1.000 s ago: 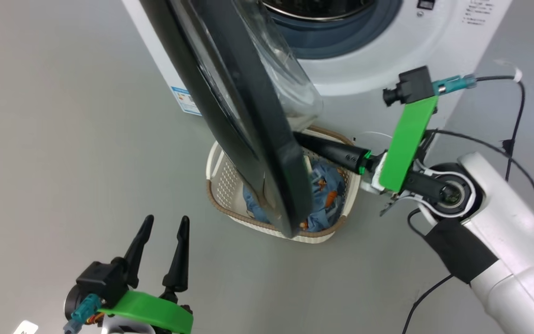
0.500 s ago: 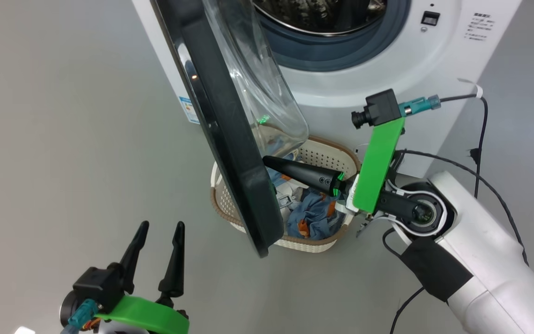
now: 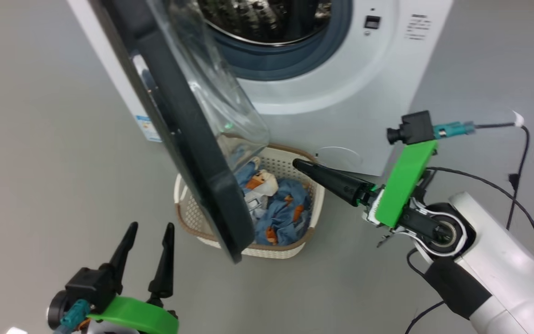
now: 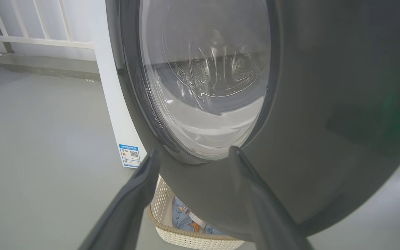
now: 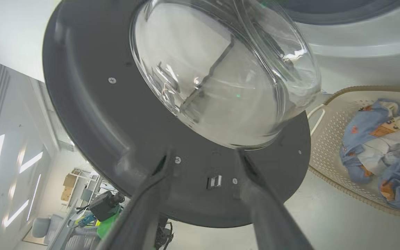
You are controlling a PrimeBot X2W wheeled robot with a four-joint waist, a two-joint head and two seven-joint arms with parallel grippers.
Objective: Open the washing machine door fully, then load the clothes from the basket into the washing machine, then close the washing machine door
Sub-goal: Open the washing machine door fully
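Note:
The washing machine [image 3: 341, 88] stands at the top with its steel drum [image 3: 267, 18] exposed. Its black washing machine door [image 3: 188, 148] hangs swung out, edge-on to me, over the basket [image 3: 271, 248], which holds the blue bear-print clothes [image 3: 281, 208]. My right gripper [image 3: 297, 163] points left at the door's inner side, a little apart from it. In the right wrist view, that gripper [image 5: 205, 158] is open and empty before the door [image 5: 92, 121]. My left gripper [image 3: 151, 226] waits open at the lower left, facing the door's outer face [image 4: 325, 104].
A blue label sticker [image 3: 149, 129] marks the machine's side. A round cap [image 3: 339, 157] sits low on its front. A black cable [image 3: 519, 162] trails from my right wrist camera. Grey floor [image 3: 40, 162] lies open on the left, with a white railing [image 4: 30, 38] beyond.
The head camera has shifted. My right gripper, earlier shut with its tip behind the door's edge, has drawn back to the right and opened. The left gripper keeps its pose.

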